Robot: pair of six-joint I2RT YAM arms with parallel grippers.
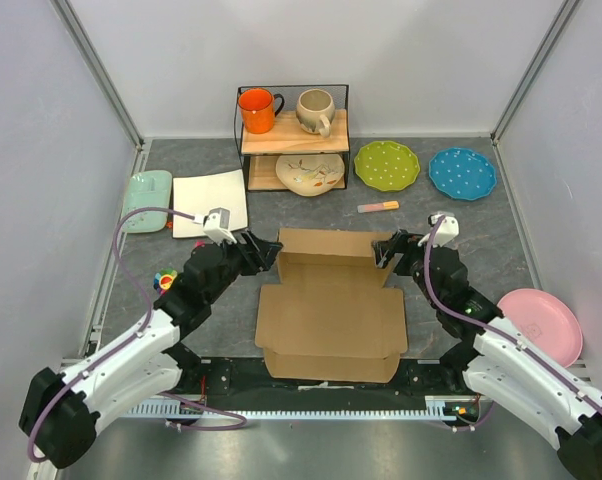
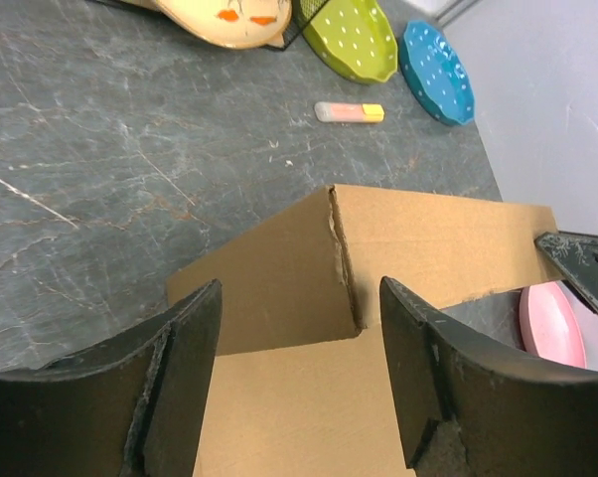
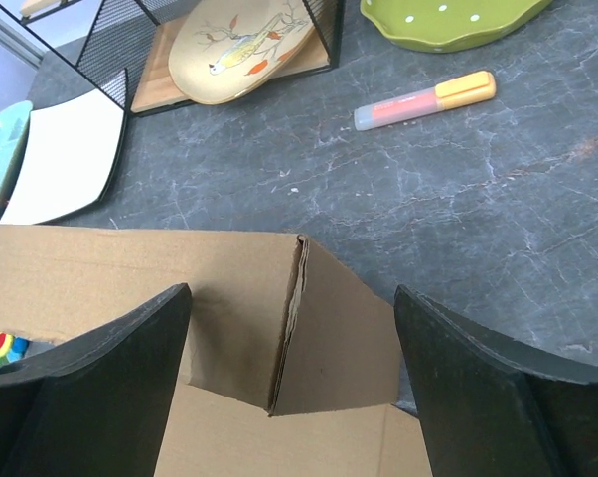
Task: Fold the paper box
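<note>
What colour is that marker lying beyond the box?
Pinkish-orange barrel with a yellow cap; the marker shows best in the right wrist view.

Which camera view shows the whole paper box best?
The top external view: the whole paper box is in sight there, flat panel and raised back wall. Each wrist view shows only one raised back corner of it.

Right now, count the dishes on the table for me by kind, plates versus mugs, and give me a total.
Plates: 6 (cream painted plate, green dotted plate, blue dotted plate, pink plate, white square plate, mint green plate)
Mugs: 2 (orange mug, beige mug)
Total: 8
</note>
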